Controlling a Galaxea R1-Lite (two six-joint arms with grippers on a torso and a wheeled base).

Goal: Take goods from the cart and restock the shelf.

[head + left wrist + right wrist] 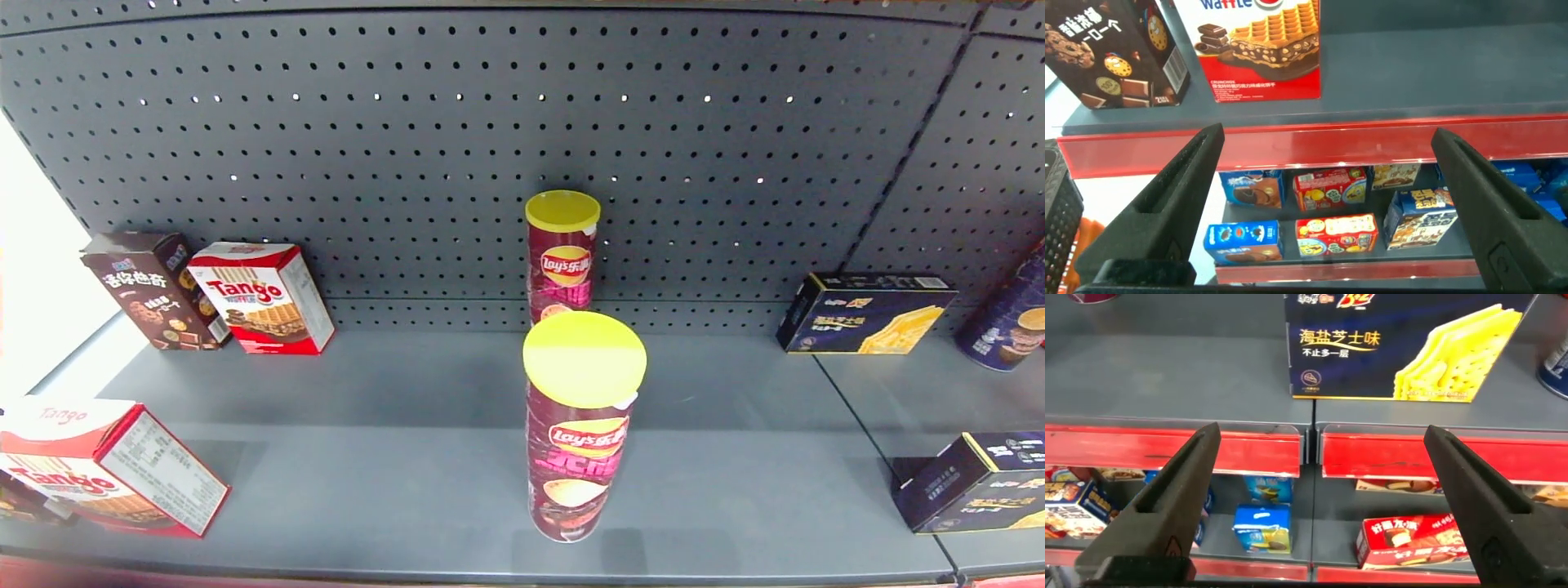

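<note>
Two maroon chip cans with yellow lids stand upright mid-shelf, one near the front and one behind it against the pegboard. My left gripper is open and empty, held in front of the shelf's red front strip, below a red-and-white wafer box and a brown cookie box. My right gripper is open and empty too, level with the red strip, facing a dark blue cracker box.
On the grey shelf stand a cookie box and wafer boxes at left, and blue cracker boxes and a blue can at right. Lower shelves hold several small boxes. A black mesh edge shows beside the left gripper.
</note>
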